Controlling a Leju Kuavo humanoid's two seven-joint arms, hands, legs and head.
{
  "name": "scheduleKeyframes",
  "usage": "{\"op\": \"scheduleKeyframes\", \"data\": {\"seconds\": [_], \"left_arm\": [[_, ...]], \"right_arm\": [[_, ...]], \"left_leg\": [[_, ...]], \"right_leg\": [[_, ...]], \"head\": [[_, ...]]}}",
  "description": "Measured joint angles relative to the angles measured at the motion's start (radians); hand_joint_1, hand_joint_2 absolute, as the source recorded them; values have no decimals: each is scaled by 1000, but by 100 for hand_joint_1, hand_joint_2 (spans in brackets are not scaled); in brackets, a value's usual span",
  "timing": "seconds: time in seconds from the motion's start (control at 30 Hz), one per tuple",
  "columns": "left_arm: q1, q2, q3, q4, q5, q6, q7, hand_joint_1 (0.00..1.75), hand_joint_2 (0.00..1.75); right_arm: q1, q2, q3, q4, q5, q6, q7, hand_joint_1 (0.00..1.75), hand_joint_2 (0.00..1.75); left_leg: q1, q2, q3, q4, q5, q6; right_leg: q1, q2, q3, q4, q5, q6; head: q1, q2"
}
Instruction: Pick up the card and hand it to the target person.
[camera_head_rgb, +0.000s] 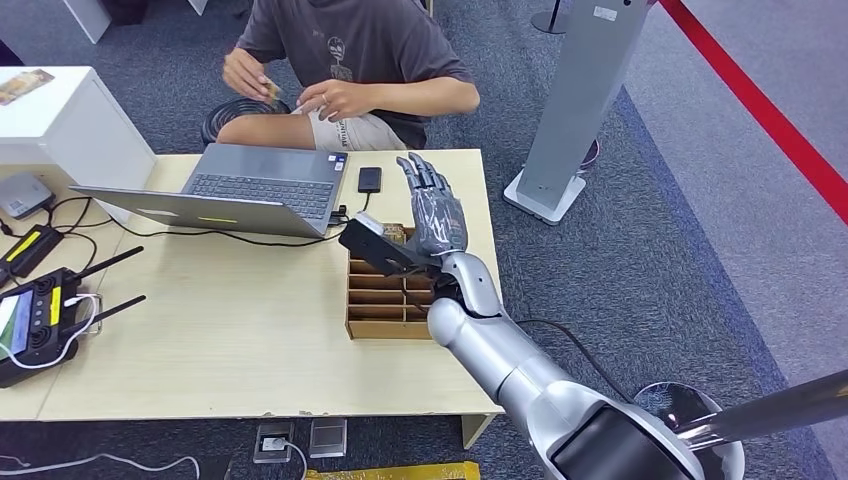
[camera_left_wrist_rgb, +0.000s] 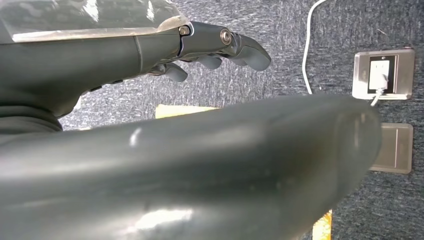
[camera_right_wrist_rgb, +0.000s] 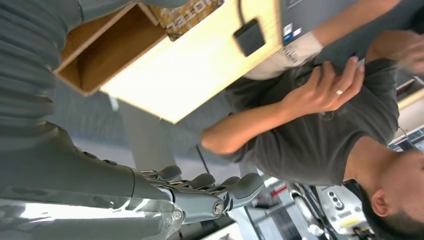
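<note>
The card is hard to pin down. A small tan patterned piece (camera_head_rgb: 268, 90) sits pinched in the fingers of the seated person in the grey T-shirt (camera_head_rgb: 350, 45) across the table; it may be the card, though it is too small to tell. Another brown printed piece (camera_head_rgb: 393, 235) lies at the far end of the brown cardboard divided tray (camera_head_rgb: 375, 300), just beside the robot's right hand (camera_head_rgb: 432, 205) (the right wrist view shows that print at the tray's corner too).

The right hand is raised above the tray's far end, fingers stretched out straight toward the person and apart, holding nothing that the views show. The left hand (camera_left_wrist_rgb: 210, 50) hangs low beside the table over the blue-grey carpet, fingers loosely extended and empty.

Judging from this, the handover looks done or nearly so: the robot's hand is bare, and both of the person's hands are busy near the chest. If the piece in the person's fingers is the card, what is left is drawing the arm back; if not, the pick-up from the tray is not yet done.

Further out on the pale wooden table (camera_head_rgb: 200, 340) stand an open grey laptop (camera_head_rgb: 250, 190), a small black box on a cable and a black radio controller (camera_head_rgb: 35, 320).
</note>
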Motion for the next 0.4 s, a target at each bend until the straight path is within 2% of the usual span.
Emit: {"op": "scheduleKeyframes", "data": {"seconds": [0.17, 0.4], "left_arm": [[0, 1, 0, 0, 5, 2, 5, 0, 0], [1, 1, 0, 0, 8, 7, 7, 0, 0]], "right_arm": [[35, -3, -26, -45, -137, 1, -69, 0, 175], [116, -29, -30, -169, -290, 17, -76, 0, 175]], "left_leg": [[0, 0, 0, 0, 0, 0], [0, 0, 0, 0, 0, 0]], "right_leg": [[0, 0, 0, 0, 0, 0], [0, 0, 0, 0, 0, 0]], "head": [[0, 0], [0, 0]]}}
